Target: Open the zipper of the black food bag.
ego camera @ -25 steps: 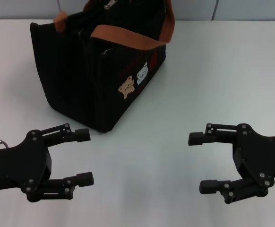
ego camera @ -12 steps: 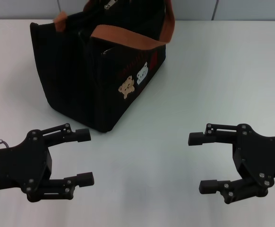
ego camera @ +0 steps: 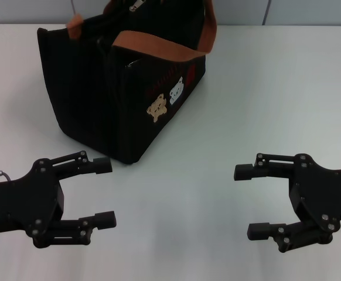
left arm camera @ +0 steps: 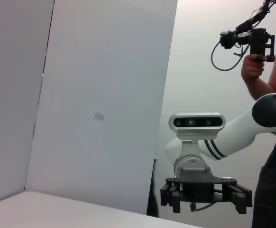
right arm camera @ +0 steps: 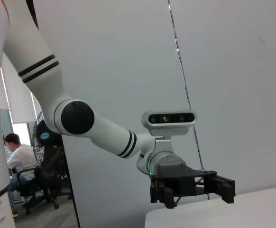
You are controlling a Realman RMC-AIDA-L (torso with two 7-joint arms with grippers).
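Note:
The black food bag (ego camera: pixel 100 88) stands upright at the far left of the white table (ego camera: pixel 276 88), its bear patches (ego camera: pixel 166 100) facing me and orange-brown handles (ego camera: pixel 159 51) arching over the top. A small silver pull tab of the zipper (ego camera: pixel 136 6) shows at the bag's top by the upper frame edge; most of the zipper line is cut off there. My left gripper (ego camera: pixel 105 193) hovers open just in front of the bag's near corner, holding nothing. My right gripper (ego camera: pixel 250 201) is open too, well to the right of the bag, also holding nothing.
A grey wall runs behind the table's far edge. The left wrist view shows the right arm's gripper (left arm camera: pixel 207 197) across the table and a person (left arm camera: pixel 271 118) holding a camera rig. The right wrist view shows the left arm's gripper (right arm camera: pixel 190 187) and an office behind.

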